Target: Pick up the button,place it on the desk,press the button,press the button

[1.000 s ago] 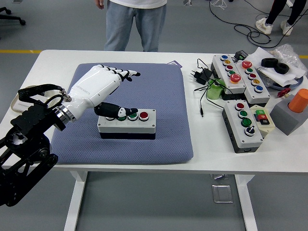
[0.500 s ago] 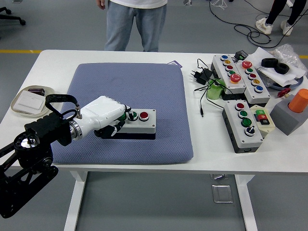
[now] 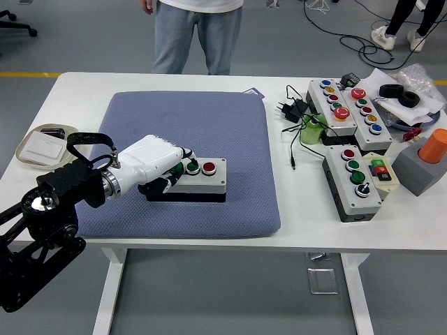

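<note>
A grey four-button box (image 3: 204, 179) lies on the blue mat (image 3: 230, 132), its red button (image 3: 209, 167) and two green buttons (image 3: 192, 167) showing. My left hand (image 3: 167, 169), white with black fingertips, lies over the box's left end. Its fingers are curled down and hide the leftmost button. I cannot tell whether a fingertip is pressing on a button. The hand does not grasp the box. My right arm is out of view.
A person in jeans (image 3: 195, 35) stands at the far side, one hand in view. More button boxes (image 3: 353, 183) (image 3: 334, 105), cables (image 3: 297, 112) and an orange cylinder on a grey block (image 3: 431, 150) crowd the right. A small tray (image 3: 38, 148) sits at the left edge.
A second ago my left hand hovered with fingers spread and only the thumb on the box. It has since dropped and curled over the box's left end. The box has not moved.
</note>
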